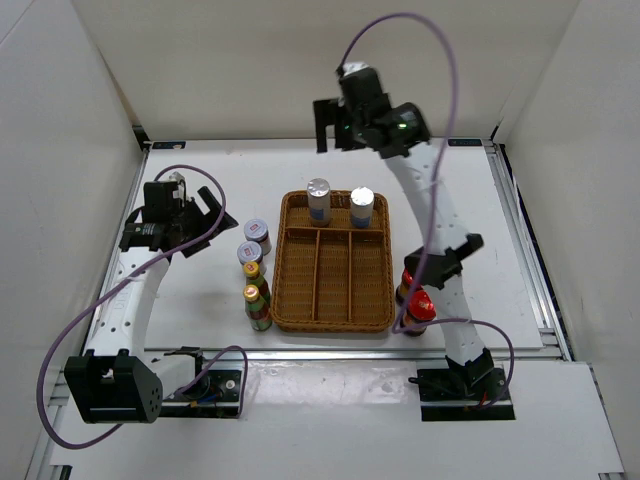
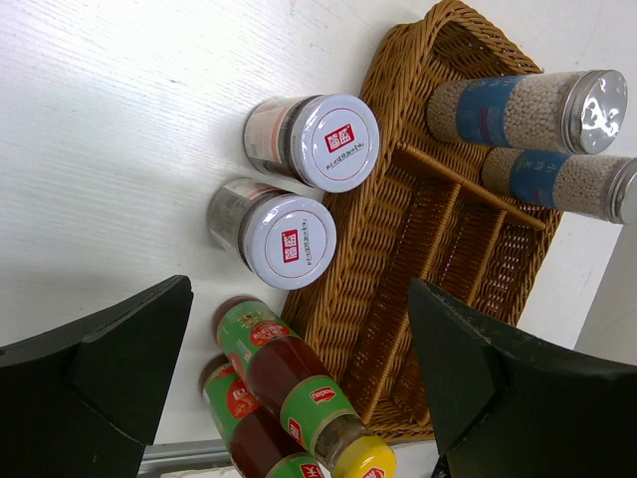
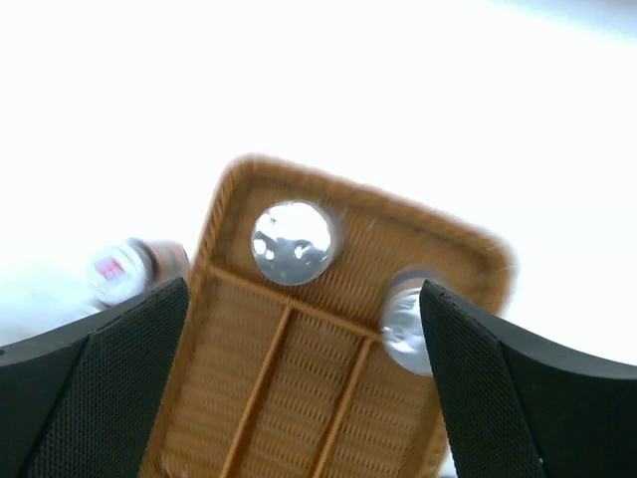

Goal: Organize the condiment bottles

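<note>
Wicker tray (image 1: 278, 270) on desk (image 1: 190, 310); two silver-capped cylinders (image 1: 319, 200) upright in its far compartment. Grey-lidded jars (image 1: 257, 232) and green bottles (image 1: 259, 305) just left of tray, red-capped pair (image 1: 418, 305) just right. Left fingers (image 2: 109, 368) wide apart, empty, near jars. Right fingers (image 3: 100, 388) wide apart, empty, above cylinders.

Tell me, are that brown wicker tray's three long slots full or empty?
Empty: bare weave shows in all three slots of the brown wicker tray; only its far compartment holds two silver-capped cylinder bottles.
</note>
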